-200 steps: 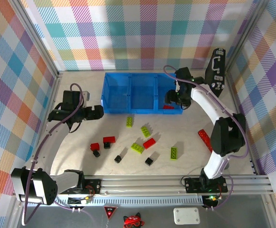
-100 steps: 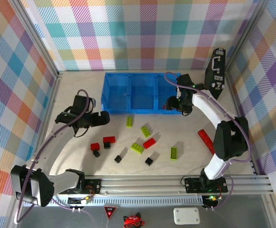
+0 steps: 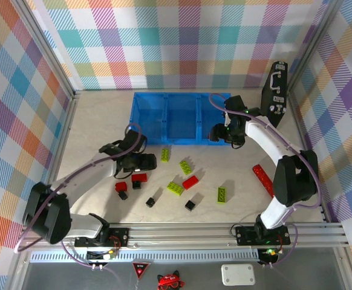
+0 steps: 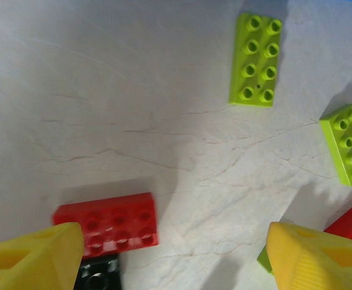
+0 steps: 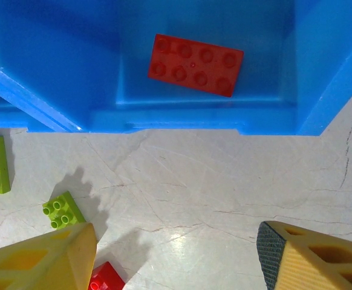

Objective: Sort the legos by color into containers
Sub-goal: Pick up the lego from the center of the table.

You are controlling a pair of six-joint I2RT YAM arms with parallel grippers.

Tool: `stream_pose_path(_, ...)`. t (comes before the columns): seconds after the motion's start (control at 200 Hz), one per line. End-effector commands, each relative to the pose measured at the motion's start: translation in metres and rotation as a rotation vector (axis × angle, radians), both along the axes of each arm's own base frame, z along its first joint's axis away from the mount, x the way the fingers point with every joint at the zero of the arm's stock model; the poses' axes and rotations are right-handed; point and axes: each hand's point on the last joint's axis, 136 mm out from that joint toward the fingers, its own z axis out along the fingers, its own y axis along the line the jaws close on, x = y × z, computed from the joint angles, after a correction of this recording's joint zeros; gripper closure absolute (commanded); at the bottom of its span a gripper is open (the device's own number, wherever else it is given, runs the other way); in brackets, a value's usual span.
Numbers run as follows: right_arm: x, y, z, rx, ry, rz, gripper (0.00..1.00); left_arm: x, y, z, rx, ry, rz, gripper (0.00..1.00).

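Observation:
Loose legos lie on the table in front of the blue containers (image 3: 182,118): green bricks (image 3: 164,155) (image 3: 175,188), red bricks (image 3: 139,177) (image 3: 190,182), and black bricks (image 3: 150,202) (image 3: 190,205). My left gripper (image 3: 144,163) hangs open just above the red brick (image 4: 106,225), with a black brick (image 4: 97,275) beside it. Bare table lies between its fingers (image 4: 31,257). My right gripper (image 5: 176,254) is open and empty over the table at the front wall of the right compartment. One red brick (image 5: 195,64) lies inside that compartment.
A long flat red strip (image 3: 260,178) lies at the right of the table. A tall black case (image 3: 274,90) leans at the back right corner. Checked walls close in the table on three sides, and a metal rail (image 3: 224,232) runs along the near edge.
My left arm has swung right and toward the loose bricks, its jaws narrowing somewhat. My right gripper has barely moved at the bin's front wall.

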Motion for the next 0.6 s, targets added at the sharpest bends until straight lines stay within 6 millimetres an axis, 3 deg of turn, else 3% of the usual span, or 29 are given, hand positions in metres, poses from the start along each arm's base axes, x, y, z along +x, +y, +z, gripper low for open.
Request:
stream_pose_path(0.0, -0.007, 0.001, 0.013, 0.018, -0.021, -0.005, 0.28, 0.022, -0.030, 0.004, 0.003, -0.038, -0.014, 0.24)
stream_pose_path(0.245, -0.014, -0.004, 0.018, 0.007, -0.031, -0.010, 0.28, 0.051, -0.078, -0.019, 0.048, -0.024, -0.052, 0.35)
stream_pose_path(0.39, -0.019, -0.008, 0.021, 0.002, -0.037, -0.016, 0.28, 0.067, -0.085, -0.030, 0.079, -0.032, -0.026, 0.41)
stream_pose_path(0.595, -0.023, -0.011, 0.023, -0.011, -0.040, -0.014, 0.28, 0.078, -0.080, -0.041, 0.156, -0.044, -0.026, 0.45)
